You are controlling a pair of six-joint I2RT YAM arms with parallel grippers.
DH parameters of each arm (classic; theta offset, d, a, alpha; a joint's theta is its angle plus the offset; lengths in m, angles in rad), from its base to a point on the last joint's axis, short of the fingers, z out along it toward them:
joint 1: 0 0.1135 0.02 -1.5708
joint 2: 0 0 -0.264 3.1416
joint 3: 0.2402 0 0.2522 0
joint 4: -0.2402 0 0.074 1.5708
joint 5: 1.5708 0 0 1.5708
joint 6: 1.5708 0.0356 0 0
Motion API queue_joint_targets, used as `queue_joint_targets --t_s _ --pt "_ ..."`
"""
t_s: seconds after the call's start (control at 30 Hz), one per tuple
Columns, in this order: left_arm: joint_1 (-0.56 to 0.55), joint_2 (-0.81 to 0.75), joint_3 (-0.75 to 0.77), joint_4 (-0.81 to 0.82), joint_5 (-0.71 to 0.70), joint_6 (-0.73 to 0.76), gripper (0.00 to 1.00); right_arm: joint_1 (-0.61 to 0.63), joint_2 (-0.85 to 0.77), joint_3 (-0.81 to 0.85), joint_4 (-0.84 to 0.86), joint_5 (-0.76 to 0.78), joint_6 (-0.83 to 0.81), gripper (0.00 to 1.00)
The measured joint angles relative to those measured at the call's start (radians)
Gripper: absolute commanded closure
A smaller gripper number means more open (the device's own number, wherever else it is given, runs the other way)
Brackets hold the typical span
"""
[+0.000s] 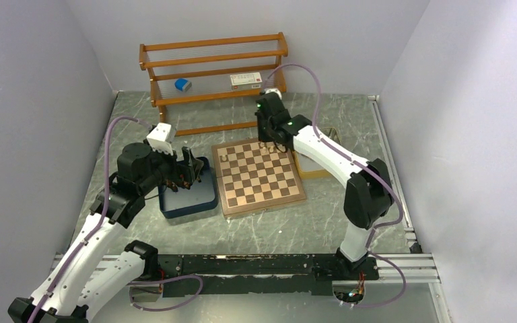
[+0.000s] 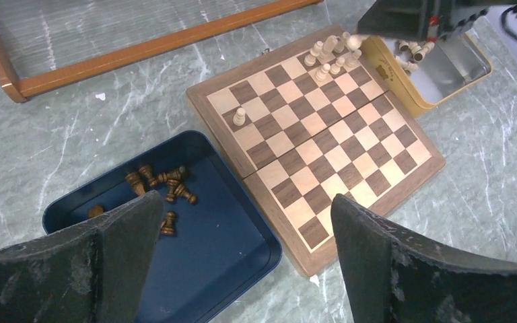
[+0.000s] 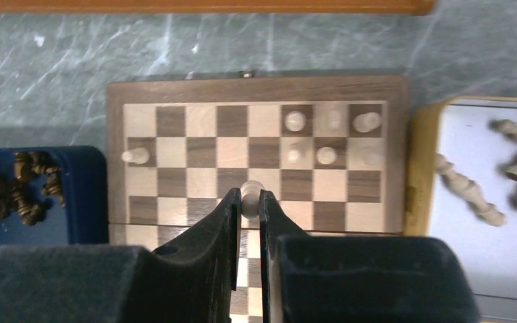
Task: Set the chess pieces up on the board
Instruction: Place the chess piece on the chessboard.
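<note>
The wooden chessboard (image 1: 258,177) lies mid-table. Several cream pieces (image 3: 326,155) stand on its far right squares, and one cream pawn (image 3: 135,156) stands near the far left. My right gripper (image 3: 250,199) is shut on a cream piece (image 3: 251,194) and holds it above the board's far rows; it also shows in the top view (image 1: 267,142). My left gripper (image 2: 246,229) is open and empty over the navy tray (image 2: 229,262), which holds several dark brown pieces (image 2: 168,185). More cream pieces (image 3: 471,192) lie in the yellow tray (image 3: 419,168).
A wooden rack (image 1: 212,74) stands at the back with a blue object (image 1: 183,85) and a white box (image 1: 245,80) on its shelf. The navy tray (image 1: 188,199) touches the board's left side; the yellow tray (image 1: 312,169) sits at its right.
</note>
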Motion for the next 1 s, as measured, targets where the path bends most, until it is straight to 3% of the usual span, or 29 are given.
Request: queue_joint_targets --t_s 0.27,0.47,1.0 --pt "0.0 -0.021 0.0 0.0 -0.006 0.0 0.01 0.098 0.118 0.024 0.006 0.011 0.032 0.85" --pt "0.0 -0.023 0.0 -0.001 -0.01 0.0 0.01 0.096 0.219 0.05 0.006 0.036 0.034 0.85" --pt "0.0 -0.022 0.0 -0.002 -0.01 0.0 0.01 0.094 0.286 0.051 0.051 0.134 0.03 0.85"
